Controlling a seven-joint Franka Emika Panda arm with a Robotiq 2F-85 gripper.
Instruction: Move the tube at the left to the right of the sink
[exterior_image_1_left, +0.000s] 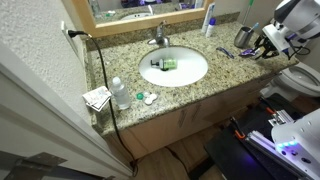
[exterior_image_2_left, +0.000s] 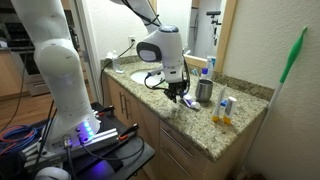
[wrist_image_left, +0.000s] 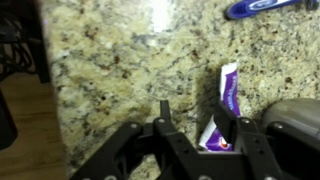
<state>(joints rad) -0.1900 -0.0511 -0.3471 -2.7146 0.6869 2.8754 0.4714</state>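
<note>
The green bottle (exterior_image_1_left: 165, 63) with a black top lies inside the white oval sink (exterior_image_1_left: 190, 75), which is set in the granite counter. My gripper (exterior_image_1_left: 257, 42) hovers over the counter to the right of the sink, far from the green bottle. It also shows in an exterior view (exterior_image_2_left: 185, 99). In the wrist view my gripper (wrist_image_left: 195, 125) is open. A purple-and-white tube (wrist_image_left: 224, 105) lies on the counter against the inner side of one finger. The green bottle and the sink are out of the wrist view.
A metal cup (exterior_image_1_left: 243, 35) (exterior_image_2_left: 204, 90) (wrist_image_left: 295, 118) stands close beside my gripper. A blue toothbrush (exterior_image_1_left: 225, 52) (wrist_image_left: 262, 8) lies near it. A clear bottle (exterior_image_1_left: 120, 93), a tall white-and-blue tube (exterior_image_1_left: 209, 20) and small bottles (exterior_image_2_left: 225, 108) stand on the counter. A black cable (exterior_image_1_left: 105, 85) hangs down.
</note>
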